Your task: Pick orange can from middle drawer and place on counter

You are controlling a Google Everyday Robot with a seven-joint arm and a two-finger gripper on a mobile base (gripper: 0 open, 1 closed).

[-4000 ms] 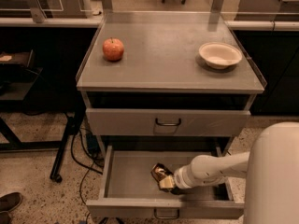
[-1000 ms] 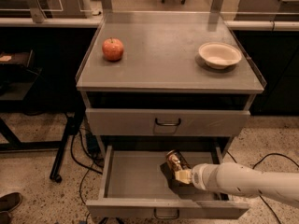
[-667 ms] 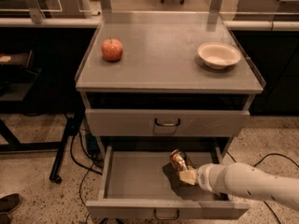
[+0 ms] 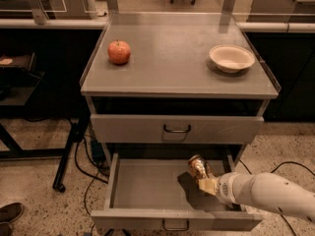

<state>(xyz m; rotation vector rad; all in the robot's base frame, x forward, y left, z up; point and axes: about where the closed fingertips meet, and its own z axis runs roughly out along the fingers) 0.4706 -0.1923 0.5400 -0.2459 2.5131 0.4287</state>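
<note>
The orange can (image 4: pixel 198 167), shiny orange-brown and gold, is tilted and held above the floor of the open middle drawer (image 4: pixel 147 187), near its right side. My gripper (image 4: pixel 205 181) is shut on the orange can from the lower right, with the white arm reaching in from the right edge. The can's shadow lies on the drawer floor below it. The counter (image 4: pixel 172 58) is the flat grey top of the cabinet above.
A red apple (image 4: pixel 119 51) sits on the counter's left, a white bowl (image 4: pixel 231 58) on its right. A closed drawer front with a wire handle (image 4: pixel 177 129) lies between counter and open drawer. Cables and a dark stand leg are on the floor at left.
The gripper has lifted the can off the drawer floor and carried it up and to the right; the arm has drawn back toward the right.
</note>
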